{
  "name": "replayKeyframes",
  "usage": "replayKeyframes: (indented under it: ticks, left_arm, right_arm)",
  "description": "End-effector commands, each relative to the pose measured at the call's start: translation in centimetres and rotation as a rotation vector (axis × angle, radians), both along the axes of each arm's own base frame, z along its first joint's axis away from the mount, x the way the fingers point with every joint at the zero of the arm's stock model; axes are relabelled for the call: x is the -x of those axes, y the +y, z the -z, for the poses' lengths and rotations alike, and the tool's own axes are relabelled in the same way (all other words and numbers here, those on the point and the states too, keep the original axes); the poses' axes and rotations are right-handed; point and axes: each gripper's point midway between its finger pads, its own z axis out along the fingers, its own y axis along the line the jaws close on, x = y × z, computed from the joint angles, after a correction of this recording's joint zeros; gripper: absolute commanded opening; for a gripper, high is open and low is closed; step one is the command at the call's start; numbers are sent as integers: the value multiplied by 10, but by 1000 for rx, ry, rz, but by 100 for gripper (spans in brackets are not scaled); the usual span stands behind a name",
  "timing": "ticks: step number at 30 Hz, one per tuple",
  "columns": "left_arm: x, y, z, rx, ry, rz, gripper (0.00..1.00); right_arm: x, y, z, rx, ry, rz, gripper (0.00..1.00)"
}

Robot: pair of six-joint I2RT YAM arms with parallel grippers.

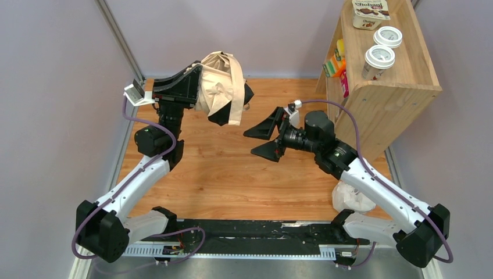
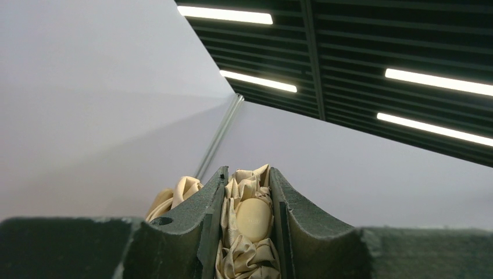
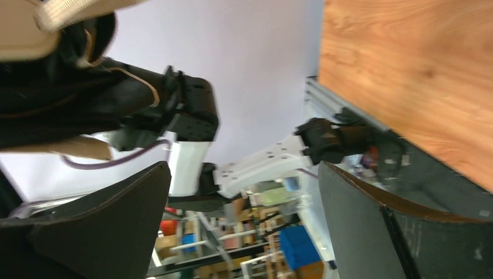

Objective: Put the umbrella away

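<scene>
L hand (image 2: 247, 195) clamps umbrella (image 1: 216, 81) aloft; R hand (image 1: 249, 143) splayed wide, clear gap btwn them.

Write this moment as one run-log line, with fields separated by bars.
left gripper: shut on umbrella, pointing upward | right gripper: open, empty, apart from it

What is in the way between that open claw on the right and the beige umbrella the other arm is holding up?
Nothing visible. The right gripper, jaws open, faces the umbrella clamped in the left gripper. Between them the overhead view shows only a gap of air above the wooden table.
</scene>
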Motion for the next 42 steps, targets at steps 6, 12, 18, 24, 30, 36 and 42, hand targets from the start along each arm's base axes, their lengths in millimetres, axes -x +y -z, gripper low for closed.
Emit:
replayKeyframes:
  ticks: [6, 12, 18, 24, 30, 36, 42]
  left_arm:
    - [36, 20, -19, 91, -156, -13, 0]
    - [30, 18, -8, 72, -135, -30, 0]
    - [32, 20, -12, 65, -154, -59, 0]
    - [44, 19, -23, 44, -207, -68, 0]
    - [44, 18, -23, 33, -216, -76, 0]
    - [46, 17, -23, 29, -223, -68, 0]
    - [45, 14, -23, 20, -222, -51, 0]
  right_arm:
    - [18, -38, 98, -151, 535, 198, 100]
    - [28, -26, 69, -414, 1078, 72, 100]
    - [14, -15, 0, -390, 1070, 115, 100]
    - [-2, 4, -6, -411, 1146, 109, 100]
    - [-18, 16, -27, -496, 1132, 132, 71]
    - [-34, -4, -34, -574, 1101, 274, 62]
    - [-39, 2, -49, -585, 1092, 255, 69]
